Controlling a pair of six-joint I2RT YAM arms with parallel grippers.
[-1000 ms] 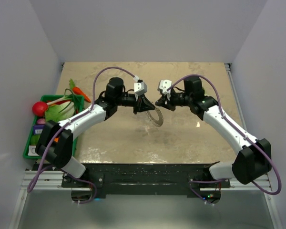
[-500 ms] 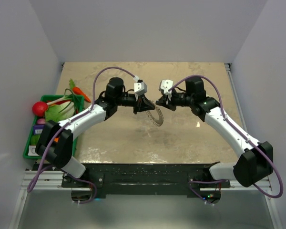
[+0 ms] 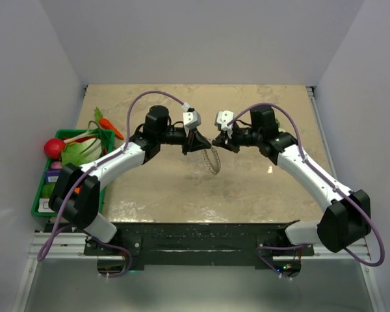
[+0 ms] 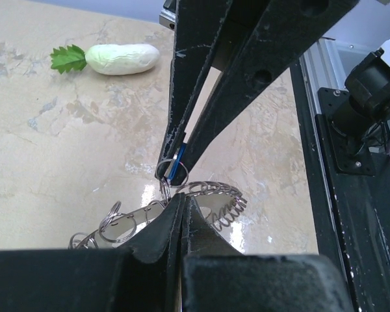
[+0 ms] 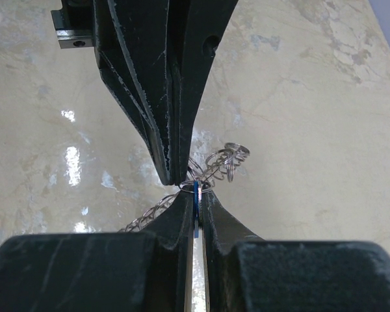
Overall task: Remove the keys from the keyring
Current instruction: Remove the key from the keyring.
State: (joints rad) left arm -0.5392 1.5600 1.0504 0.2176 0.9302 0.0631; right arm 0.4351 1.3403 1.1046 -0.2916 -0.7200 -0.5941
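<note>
Table (image 3: 260, 195): beige marbled top; you see both arms meet over its centre.
Bin (image 3: 39, 207): green plastic, holding toy vegetables, at 9 o'clock.
Left gripper (image 3: 203, 144): fingers pressed together on the grey coiled metal keyring (image 3: 212, 160).
Right gripper (image 3: 215, 141): pinching the small silver key (image 5: 196, 198) by its blue head.
Keyring: hangs at 6 o'clock below the meeting fingertips.
Key: at the keyring's small ring, between your right fingers.
</note>
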